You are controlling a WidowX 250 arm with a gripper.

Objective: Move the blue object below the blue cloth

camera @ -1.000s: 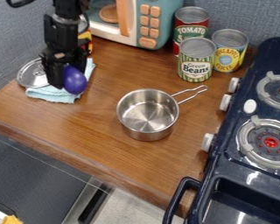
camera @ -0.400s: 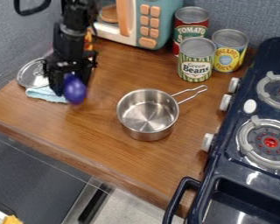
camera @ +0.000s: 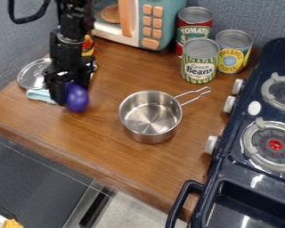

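Black two-finger gripper [camera: 72,94] at left, clamped on glossy purple-blue egg-shaped object [camera: 78,99], long axis roughly near-far, rounded end pointing near, right of light-blue fabric cloth [camera: 40,95].

We read TOMATO on the far red-and-green can [camera: 195,32], pale letters on a green band; a second line under it starts with S, the rest hidden by the nearer can [camera: 199,62]; on that striped one we make out Green Beans, dark letters on a pale patch; the blue-and-yellow can [camera: 233,52] to its right bears small lettering on its label, too small for us to read surely.
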